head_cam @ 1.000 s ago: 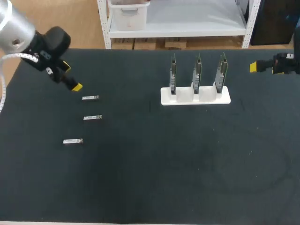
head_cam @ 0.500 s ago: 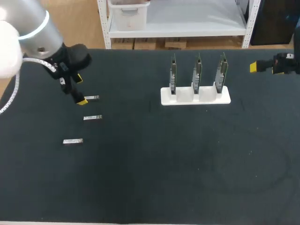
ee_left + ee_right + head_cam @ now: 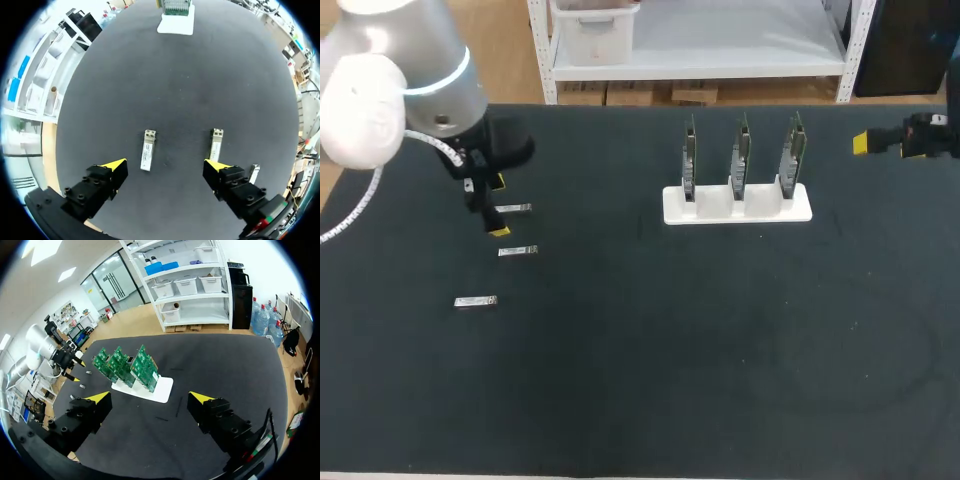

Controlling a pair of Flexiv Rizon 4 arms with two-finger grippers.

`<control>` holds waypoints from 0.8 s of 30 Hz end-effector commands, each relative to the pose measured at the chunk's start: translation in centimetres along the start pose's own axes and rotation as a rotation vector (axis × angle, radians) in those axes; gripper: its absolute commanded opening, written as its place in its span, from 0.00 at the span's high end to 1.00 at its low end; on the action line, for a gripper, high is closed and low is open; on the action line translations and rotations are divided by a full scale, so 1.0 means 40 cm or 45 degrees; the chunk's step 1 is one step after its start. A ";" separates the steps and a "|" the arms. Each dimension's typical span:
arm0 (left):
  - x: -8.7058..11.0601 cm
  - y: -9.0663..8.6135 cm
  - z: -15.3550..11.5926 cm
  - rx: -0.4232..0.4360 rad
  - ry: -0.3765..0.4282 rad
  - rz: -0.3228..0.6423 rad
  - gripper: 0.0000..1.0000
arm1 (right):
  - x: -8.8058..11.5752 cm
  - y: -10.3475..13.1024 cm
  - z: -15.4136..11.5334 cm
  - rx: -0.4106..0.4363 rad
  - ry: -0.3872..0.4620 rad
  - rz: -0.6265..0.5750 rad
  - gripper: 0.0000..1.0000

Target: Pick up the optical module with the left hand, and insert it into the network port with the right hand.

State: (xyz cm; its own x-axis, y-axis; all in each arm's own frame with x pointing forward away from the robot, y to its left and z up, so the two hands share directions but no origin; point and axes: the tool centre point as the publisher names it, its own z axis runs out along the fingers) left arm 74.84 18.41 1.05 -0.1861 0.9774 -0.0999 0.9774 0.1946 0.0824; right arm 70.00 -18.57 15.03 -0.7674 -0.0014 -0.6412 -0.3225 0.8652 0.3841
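the left gripper (image 3: pixel 165 166) has come down, mostly straight, over the last second and now hangs above the row of three small silver rectangular optical modules on the black table mat (image 3: pixel 670 350). its yellow-tipped fingers are wide apart and hold nothing. the farthest silver module (image 3: pixel 148 150) lies flat between them and a little ahead, untouched. the middle module (image 3: pixel 216 144) sits just ahead of one fingertip, and the nearest module (image 3: pixel 476 301) lies further off. none of the three has shifted.

so the approach looks nearly done. the pick itself has not begun, and it probably calls for lining up on that farthest module, coming down and closing.

the right gripper (image 3: pixel 865 143) has not moved. it waits at the table's far right edge with its fingers apart and empty, well apart from the white plastic stand (image 3: pixel 738 207) holding three upright green circuit boards (image 3: pixel 741 155). the port itself is too small to make out
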 end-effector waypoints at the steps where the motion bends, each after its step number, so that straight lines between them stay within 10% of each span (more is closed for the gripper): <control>1: -0.010 0.028 0.021 0.025 0.027 0.013 0.00 | 0.001 0.002 0.000 0.004 -0.001 0.001 0.00; 24: 0.023 0.057 0.064 0.021 0.095 0.068 0.00 | 0.001 0.002 0.000 0.004 -0.001 0.001 0.00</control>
State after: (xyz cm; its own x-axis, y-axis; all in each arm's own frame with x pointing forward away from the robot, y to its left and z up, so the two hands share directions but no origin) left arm 77.09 19.43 -1.20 -0.1387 0.9901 -0.0218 0.9881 0.1399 0.0636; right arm 70.00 -18.57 15.03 -0.7674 -0.0014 -0.6412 -0.3225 0.8652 0.3841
